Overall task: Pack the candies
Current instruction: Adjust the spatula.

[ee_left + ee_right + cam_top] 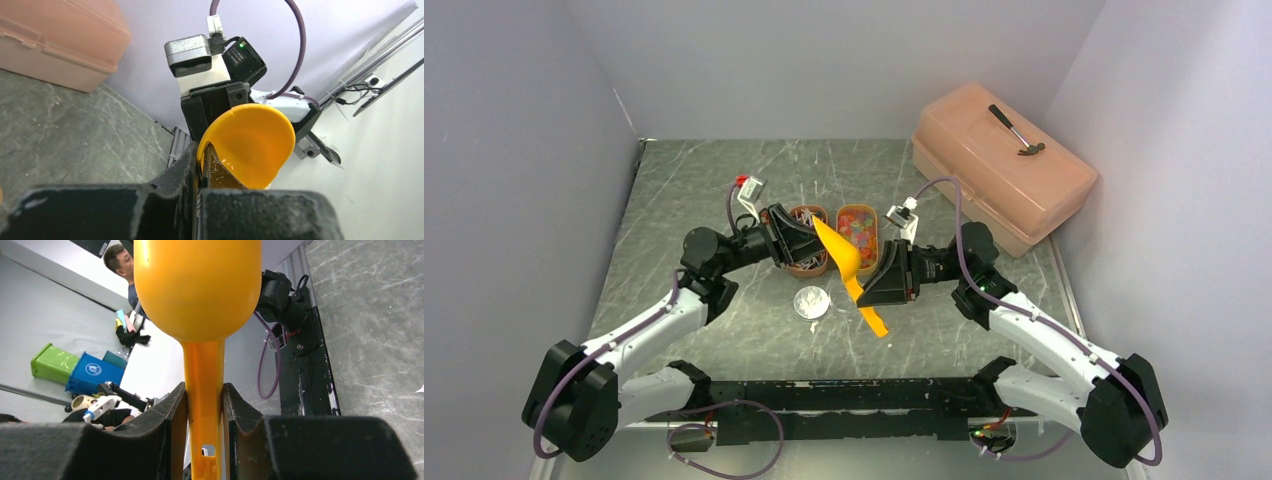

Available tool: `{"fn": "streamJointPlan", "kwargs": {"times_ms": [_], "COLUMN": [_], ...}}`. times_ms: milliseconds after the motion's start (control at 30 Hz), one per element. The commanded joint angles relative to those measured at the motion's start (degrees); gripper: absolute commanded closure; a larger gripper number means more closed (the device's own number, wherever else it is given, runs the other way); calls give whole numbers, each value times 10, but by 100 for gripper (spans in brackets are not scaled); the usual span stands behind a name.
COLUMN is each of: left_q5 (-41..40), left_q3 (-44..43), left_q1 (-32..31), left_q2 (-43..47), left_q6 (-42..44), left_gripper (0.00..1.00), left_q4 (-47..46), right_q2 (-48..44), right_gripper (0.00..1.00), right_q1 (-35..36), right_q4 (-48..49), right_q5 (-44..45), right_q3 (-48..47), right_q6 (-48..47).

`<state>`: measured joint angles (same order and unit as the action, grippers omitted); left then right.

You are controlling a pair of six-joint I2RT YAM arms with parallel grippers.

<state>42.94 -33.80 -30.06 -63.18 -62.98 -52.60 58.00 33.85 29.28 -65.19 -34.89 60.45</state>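
I have the right end effector clamped on the handle of the orange scoop, and the left end effector pinching its rim. I release one side only, slowly.

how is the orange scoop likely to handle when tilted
Probably stiff: the orange scoop holds its shape though the right hand pinches only its handle. Likely light, since it looks like thin moulded plastic. The glossy handle might pivot between the fingers.
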Motion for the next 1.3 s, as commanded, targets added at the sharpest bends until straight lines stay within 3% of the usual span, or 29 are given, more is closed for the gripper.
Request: {"fn": "streamJointPlan", "kwargs": {"times_ms": [0, 167, 267, 367, 467, 600, 833, 1067, 1267], "left_q5": [8, 3, -6, -29, -60, -114, -220, -296, -330], "left_q3": [10, 15, 18, 17, 9, 3, -44, -95, -120], "left_q1": [2, 2, 2, 2, 2, 2, 2, 2, 2], "left_q2": [1, 14, 28, 52, 82, 122, 163, 163, 146], "left_q6": [-19, -15, -7, 19, 58, 92, 120, 88, 22], "left_gripper": [97, 97, 97, 97, 97, 97, 97, 97, 97], "left_q4": [-69, -60, -36, 37, 153, 281, 542, 717, 816], "right_q2": [-17, -25, -35, -49, -62, -73, -67, -46, -34], "right_gripper": [100, 98, 68, 41, 29, 23, 21, 19, 19], "right_q1": [4, 6, 7, 7, 8, 11, 62, 149, 269], "right_q4": [38, 20, -46, -182, -297, -406, -526, -537, -459], "right_q5": [2, 9, 24, 66, 117, 194, 377, 536, 680], "right_q3": [2, 1, -14, -50, -80, -109, -166, -196, -175], "right_q6": [-1, -13, -55, -148, -233, -308, -394, -426, -480]}}
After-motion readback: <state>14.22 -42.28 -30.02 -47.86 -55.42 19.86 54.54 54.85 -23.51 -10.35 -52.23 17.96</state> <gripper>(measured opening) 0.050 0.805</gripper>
